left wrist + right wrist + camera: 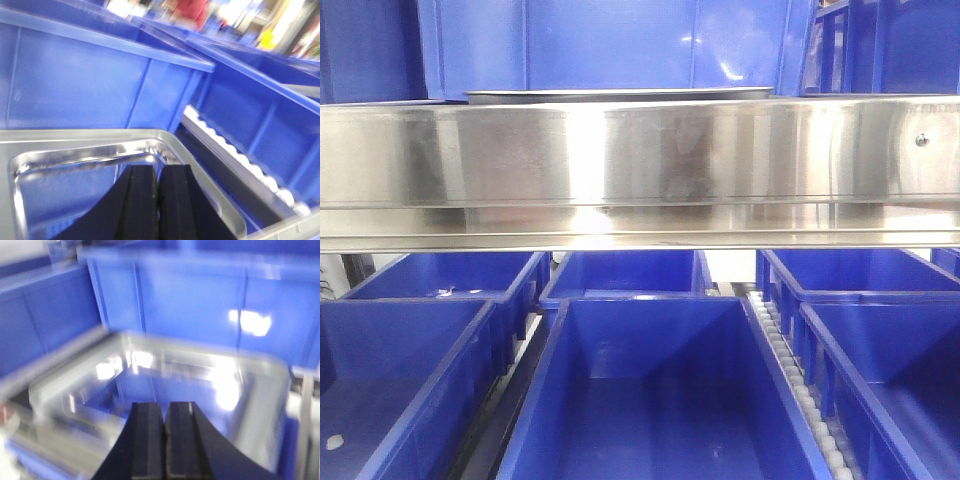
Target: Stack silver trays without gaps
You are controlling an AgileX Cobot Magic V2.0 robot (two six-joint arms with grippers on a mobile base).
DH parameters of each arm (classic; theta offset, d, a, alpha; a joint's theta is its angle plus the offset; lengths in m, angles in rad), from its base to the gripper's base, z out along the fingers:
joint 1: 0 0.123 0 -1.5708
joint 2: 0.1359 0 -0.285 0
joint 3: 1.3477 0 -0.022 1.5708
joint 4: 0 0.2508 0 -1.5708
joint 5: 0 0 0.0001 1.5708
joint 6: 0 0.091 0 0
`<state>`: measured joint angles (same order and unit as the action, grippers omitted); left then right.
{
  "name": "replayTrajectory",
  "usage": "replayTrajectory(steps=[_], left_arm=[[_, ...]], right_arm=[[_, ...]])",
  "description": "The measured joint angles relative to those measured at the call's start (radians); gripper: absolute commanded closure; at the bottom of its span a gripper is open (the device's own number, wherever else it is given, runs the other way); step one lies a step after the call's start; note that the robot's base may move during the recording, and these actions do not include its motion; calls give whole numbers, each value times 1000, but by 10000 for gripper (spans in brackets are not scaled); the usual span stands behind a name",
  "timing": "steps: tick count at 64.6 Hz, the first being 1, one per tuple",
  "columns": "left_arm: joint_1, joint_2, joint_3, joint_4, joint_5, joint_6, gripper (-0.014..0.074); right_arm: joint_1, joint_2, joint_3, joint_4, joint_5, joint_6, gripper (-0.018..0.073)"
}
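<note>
A silver tray [100,165] lies just under the left claw [159,200], its shiny floor mirroring the blue walls around it and its flared rim running out toward a roller track [235,155] at its side. Another silver tray [165,385], or perhaps the same one from its other end, I cannot tell which, sits below the right claw [164,440], though that view is smeared with blur. From the front, only a thin tray edge [620,96] peeps above a broad steel rail [640,160], with blue bins [660,390] ranked below and behind. Both claws have their black pads pressed together with barely a seam between, and neither appears to be gripping anything; each hangs over a tray's hollow rather than at its rim. Whether one tray already rests inside another is not visible from here. To my eye the step in hand is getting a hold on a tray, and doing it well would mean spreading the pads, taking the thin rim squarely at opposite ends, lifting level, and lowering it with corners matched so the sloping sides nest fully. A tilted drop would likely leave one corner riding high.
</note>
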<state>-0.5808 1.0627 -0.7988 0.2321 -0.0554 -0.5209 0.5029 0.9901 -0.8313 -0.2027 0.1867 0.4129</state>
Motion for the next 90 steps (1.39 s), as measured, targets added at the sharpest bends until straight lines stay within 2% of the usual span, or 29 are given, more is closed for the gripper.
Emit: replayTrajectory(steps=[10,21,42,80,90], left_arm=[[0,-130,145,19,-12,0,608],[0,-299,271,33,-12,-2,608],[0,-558,303,71,44,-2,608],[0,-592,303,75,55,-2,608],[0,-592,303,75,55,-2,608]], right_arm=[[0,-117,116,0,-4,0,638],[0,-257,167,-2,3,0,638],[0,-450,169,-4,30,0,638],[0,-469,169,-4,33,0,638],[-43,-473,192,2,29,0,638]])
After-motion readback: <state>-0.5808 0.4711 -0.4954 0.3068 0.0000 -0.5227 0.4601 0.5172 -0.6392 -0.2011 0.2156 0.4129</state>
